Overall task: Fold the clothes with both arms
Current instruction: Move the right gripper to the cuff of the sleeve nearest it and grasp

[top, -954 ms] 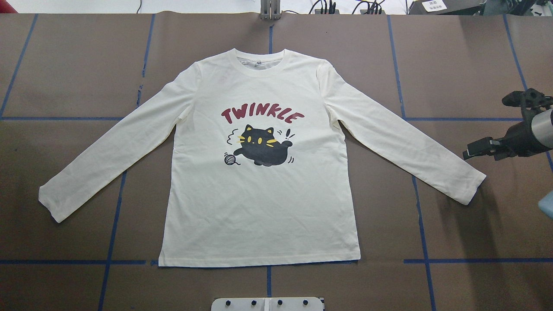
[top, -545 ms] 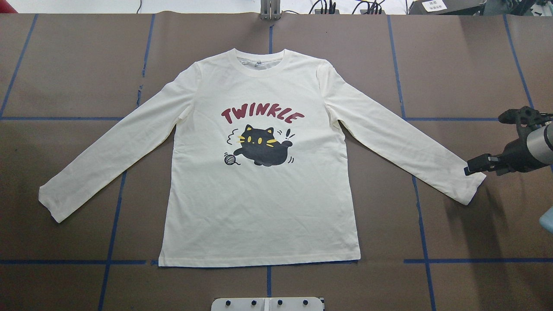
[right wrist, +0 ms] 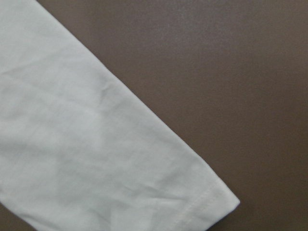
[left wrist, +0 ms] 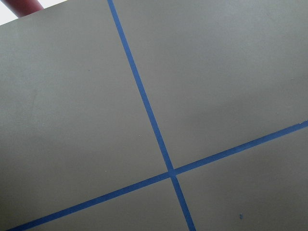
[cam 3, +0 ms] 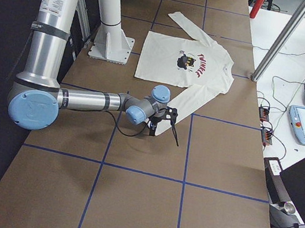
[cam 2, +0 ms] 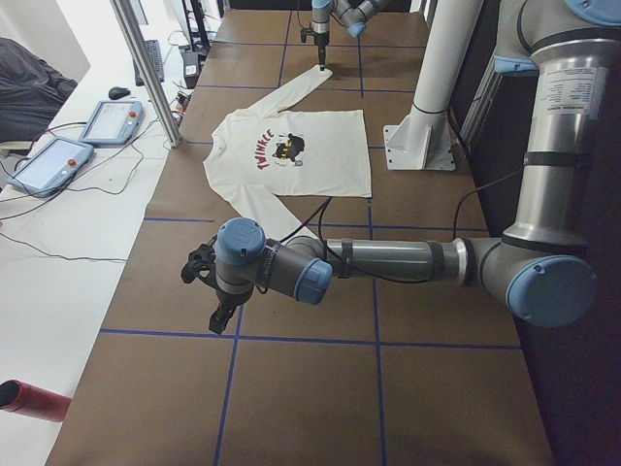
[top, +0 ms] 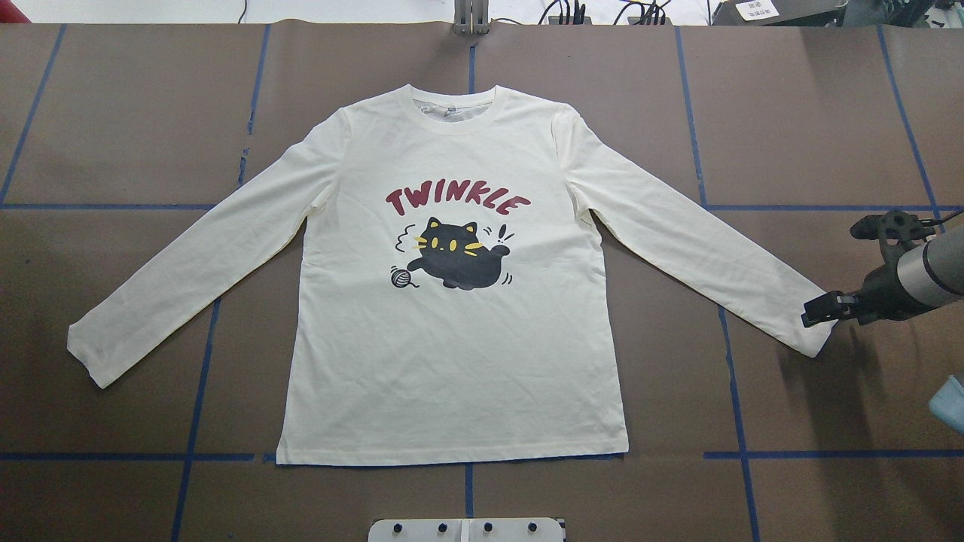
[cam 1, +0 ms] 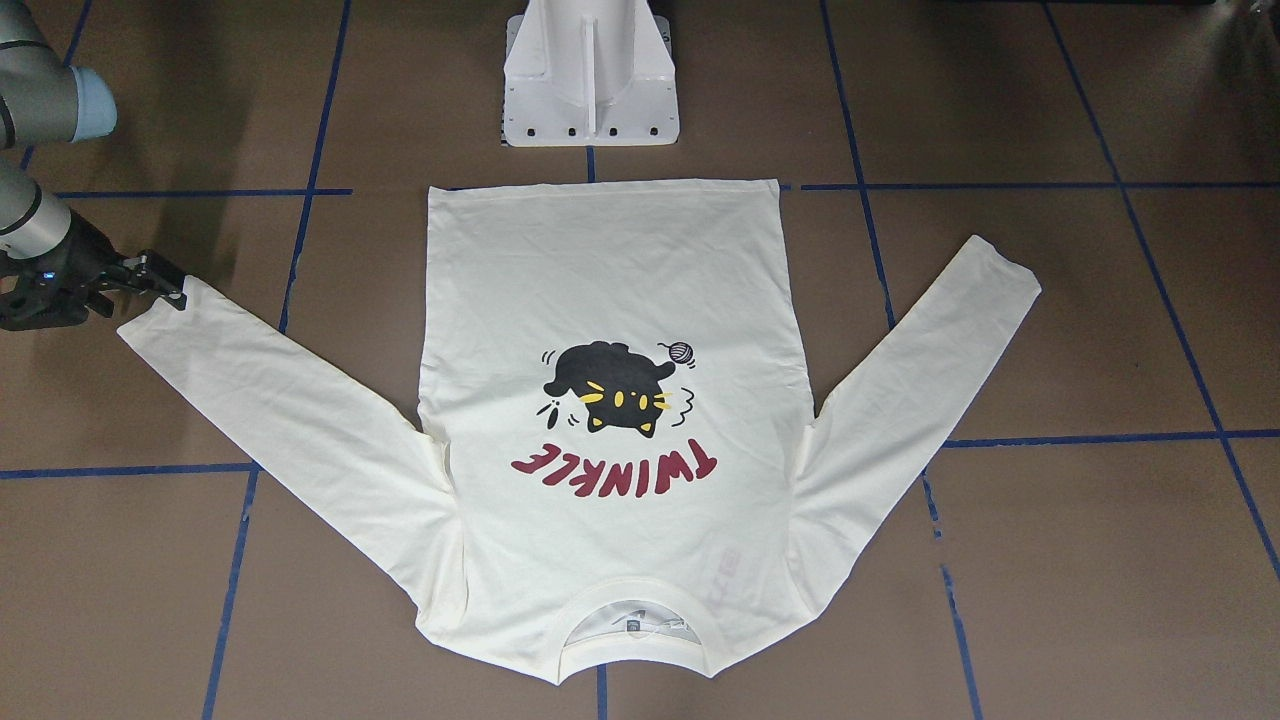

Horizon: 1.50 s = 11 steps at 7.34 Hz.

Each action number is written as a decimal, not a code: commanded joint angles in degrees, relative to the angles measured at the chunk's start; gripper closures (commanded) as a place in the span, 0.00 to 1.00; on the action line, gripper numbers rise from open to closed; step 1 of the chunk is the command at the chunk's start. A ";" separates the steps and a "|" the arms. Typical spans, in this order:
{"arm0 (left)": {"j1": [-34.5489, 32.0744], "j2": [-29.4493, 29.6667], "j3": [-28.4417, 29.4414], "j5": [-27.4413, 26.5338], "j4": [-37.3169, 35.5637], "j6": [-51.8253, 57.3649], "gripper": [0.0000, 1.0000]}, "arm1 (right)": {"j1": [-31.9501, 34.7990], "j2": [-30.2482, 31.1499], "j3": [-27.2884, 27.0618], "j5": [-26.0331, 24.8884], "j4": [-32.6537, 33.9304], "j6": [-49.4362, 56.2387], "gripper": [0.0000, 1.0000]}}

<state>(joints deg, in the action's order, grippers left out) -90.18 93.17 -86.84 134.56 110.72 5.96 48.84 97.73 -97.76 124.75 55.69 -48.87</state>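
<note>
tabletop (top: 828,113): brown and marked into large squares by blue tape lines (left wrist: 144,106). It carries the white pedestal (cam 1: 590,90) at the middle of the robot's edge.
T-shirt (top: 452,361): cream-white with long sleeves, spread flat and face up directly in front of the pedestal. Its hem lies nearest the pedestal and its ribbed neckline (top: 452,102) farthest from it. Both sleeves slant outward, with their ends back toward the pedestal's edge of the tabletop.
right arm (cam 3: 84,100): silver-grey with light-blue caps, stretched low over the tabletop out to the pedestal's right.
left arm (cam 2: 388,260): of the same build, stretched low out to the pedestal's left, past the sleeve on that side.
print (top: 452,260): a black cat with a yarn ball on the chest. The red TWINKLE lettering (top: 458,199) is on the side of the cat away from the pedestal.
right hand (top: 809,314): black, with its tips at the outer edge of the cuff (right wrist: 207,202) of the sleeve on the pedestal's right. It is released, but I cannot tell whether it touches the cloth. Its wrist view shows the cuff lying flat on the tabletop.
left hand (cam 2: 221,313): points down over bare tabletop far to the pedestal's left, apart from the T-shirt. It shows only in the side view, so I cannot tell its state. Its wrist view shows a tape crossing.
red tube (cam 2: 29,400): lies at the tabletop's end, beyond the left hand from the pedestal.
</note>
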 commanded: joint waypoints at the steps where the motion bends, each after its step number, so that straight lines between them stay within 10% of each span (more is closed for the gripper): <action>1: 0.00 -0.18 0.35 0.00 0.37 0.10 0.00 | -1.03 -0.09 0.11 -0.56 0.30 0.00 0.11; 8: 0.00 -0.09 0.27 0.00 0.46 0.10 0.00 | -0.76 -0.08 -0.68 -0.47 0.39 0.09 0.94; 11: 0.09 -0.09 0.27 0.00 0.37 0.10 0.00 | -0.50 -1.40 -0.76 -0.73 0.21 0.00 1.00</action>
<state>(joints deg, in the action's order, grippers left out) -90.12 93.08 -86.57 134.56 111.10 6.06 48.11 96.98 -98.45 124.16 56.04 -48.85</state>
